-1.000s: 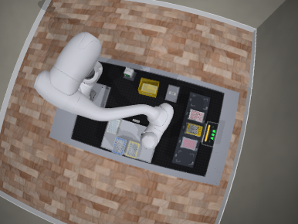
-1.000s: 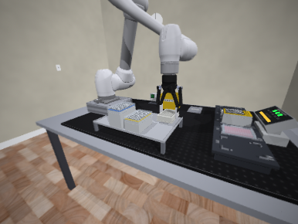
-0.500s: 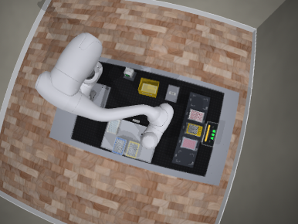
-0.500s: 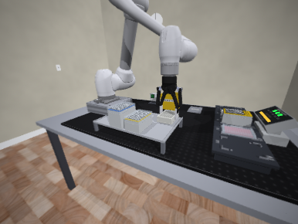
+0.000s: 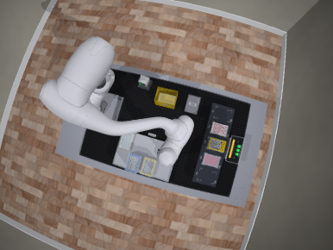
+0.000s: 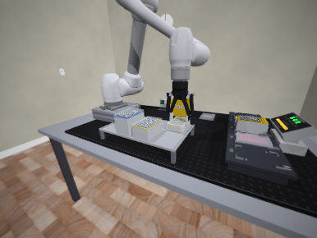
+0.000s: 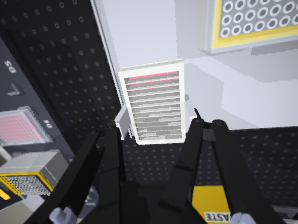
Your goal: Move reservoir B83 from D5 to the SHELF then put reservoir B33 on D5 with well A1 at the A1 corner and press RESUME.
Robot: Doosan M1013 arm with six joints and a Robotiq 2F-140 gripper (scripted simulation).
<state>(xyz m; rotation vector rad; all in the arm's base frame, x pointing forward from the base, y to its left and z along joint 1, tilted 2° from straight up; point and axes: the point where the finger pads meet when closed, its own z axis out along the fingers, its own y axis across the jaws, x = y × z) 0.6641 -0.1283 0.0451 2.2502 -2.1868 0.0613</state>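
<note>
While the arm point(image 6: 164, 25) reaches over the table point(image 6: 123, 162), the scene in the exterior view reads from left to right as follows. At the left of the shelf point(image 6: 174, 141) stand two racks: one blue-rimmed point(image 6: 128, 119), one yellow-rimmed point(image 6: 147, 126). At the shelf's far right corner sits the reservoir point(image 6: 177, 124), a white rectangular tray. In the wrist view the reservoir point(image 7: 154, 102) shows parallel grey troughs and a red band along one short end; it lies flat and upright. The gripper point(image 6: 180, 111) is closed on the reservoir, its black fingers on the two long sides. Right of the shelf lies the dark deck point(image 6: 256, 153), carrying a yellow-rimmed tip rack point(image 6: 252, 122) and a pink plate point(image 6: 254, 139). Farthest right is the panel point(image 6: 291, 123), with an orange strip and green lights.
</note>
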